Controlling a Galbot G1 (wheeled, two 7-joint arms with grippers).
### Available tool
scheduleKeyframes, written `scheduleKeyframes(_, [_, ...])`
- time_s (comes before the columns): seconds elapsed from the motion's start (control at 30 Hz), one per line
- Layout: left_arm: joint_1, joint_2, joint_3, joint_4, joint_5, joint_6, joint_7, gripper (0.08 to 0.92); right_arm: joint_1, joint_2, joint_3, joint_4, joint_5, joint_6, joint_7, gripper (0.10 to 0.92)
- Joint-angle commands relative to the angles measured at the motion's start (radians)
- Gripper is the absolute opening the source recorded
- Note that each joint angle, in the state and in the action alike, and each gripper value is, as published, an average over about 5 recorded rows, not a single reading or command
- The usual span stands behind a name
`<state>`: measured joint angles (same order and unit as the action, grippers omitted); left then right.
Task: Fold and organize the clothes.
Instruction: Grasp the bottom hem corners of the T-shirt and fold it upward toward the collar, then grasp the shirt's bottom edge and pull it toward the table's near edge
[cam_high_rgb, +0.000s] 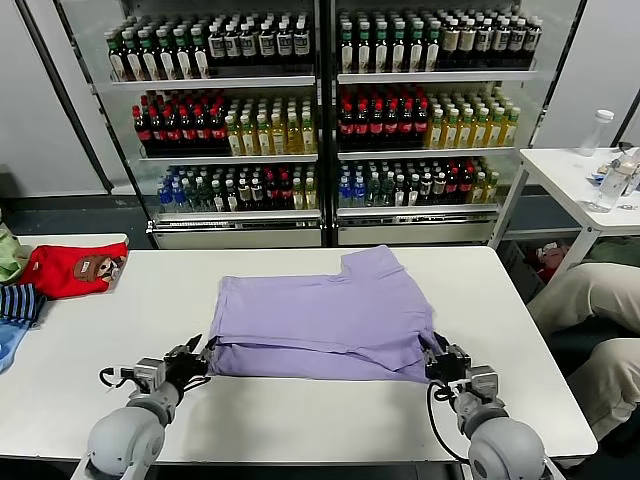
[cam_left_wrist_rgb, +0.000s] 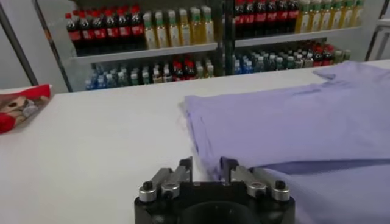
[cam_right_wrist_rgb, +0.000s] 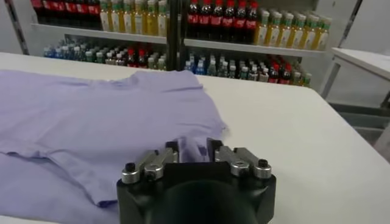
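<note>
The lavender T-shirt (cam_high_rgb: 320, 310) lies flat on the white table (cam_high_rgb: 300, 420), plain side up, with one layer folded over another and a sleeve pointing toward the drink coolers. My left gripper (cam_high_rgb: 197, 352) sits low at the shirt's near left corner. In the left wrist view (cam_left_wrist_rgb: 206, 165) its fingers are apart, with the edge of the shirt (cam_left_wrist_rgb: 304, 115) between them. My right gripper (cam_high_rgb: 435, 352) sits at the near right corner. In the right wrist view (cam_right_wrist_rgb: 192, 146) its fingers are apart around the hem of the shirt (cam_right_wrist_rgb: 91, 122).
A red garment with a brown cartoon face (cam_high_rgb: 75, 268) and a dark-and-blue striped garment (cam_high_rgb: 18, 302) lie at the table's left edge. Drink coolers (cam_high_rgb: 320, 120) stand behind the table. A side table with bottles (cam_high_rgb: 590, 180) and a seated person's legs (cam_high_rgb: 590, 300) are on the right.
</note>
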<state>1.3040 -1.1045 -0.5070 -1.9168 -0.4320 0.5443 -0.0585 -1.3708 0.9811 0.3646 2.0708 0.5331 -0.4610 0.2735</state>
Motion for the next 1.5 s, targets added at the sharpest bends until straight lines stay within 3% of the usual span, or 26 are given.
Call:
scheduleKeyframes(0.03, [0.094, -0.006, -0.009, -0.103, -0.105, 0.038, -0.042, 0.616, -0.137, -0.008, 0.081, 0.071, 0.031, -0.03, 0.015, 0.634])
scheduleKeyframes(0.2, [0.082, -0.018, -0.005, -0.063, -0.106, 0.038, -0.059, 0.759, -0.128, 0.018, 0.061, 0.04, 0.051, -0.067, 0.032, 0.774])
scheduleKeyframes(0.3, [0.086, -0.015, -0.005, -0.061, -0.106, 0.039, -0.067, 0.807, -0.111, 0.029, 0.043, 0.031, 0.052, -0.066, 0.036, 0.814])
scheduleKeyframes(0.37, [0.093, -0.013, -0.006, -0.066, -0.107, 0.039, -0.069, 0.801, -0.096, 0.033, 0.031, 0.024, 0.053, -0.066, 0.036, 0.795])
scheduleKeyframes(0.97, [0.145, -0.025, -0.01, -0.11, -0.134, 0.037, -0.063, 0.305, -0.092, 0.037, 0.013, 0.034, 0.066, -0.065, 0.028, 0.308])
scheduleKeyframes(1.17, [0.232, -0.017, -0.049, -0.236, -0.19, 0.035, -0.067, 0.137, -0.184, 0.01, 0.083, 0.136, 0.086, -0.067, 0.026, 0.146])
scheduleKeyframes(1.33, [0.367, 0.015, -0.109, -0.341, -0.215, 0.037, -0.062, 0.09, -0.359, -0.017, 0.184, 0.278, 0.096, -0.067, 0.019, 0.12])
scheduleKeyframes(1.5, [0.467, 0.041, -0.182, -0.327, -0.204, 0.037, -0.046, 0.09, -0.495, -0.011, 0.218, 0.355, 0.073, -0.059, 0.014, 0.12])
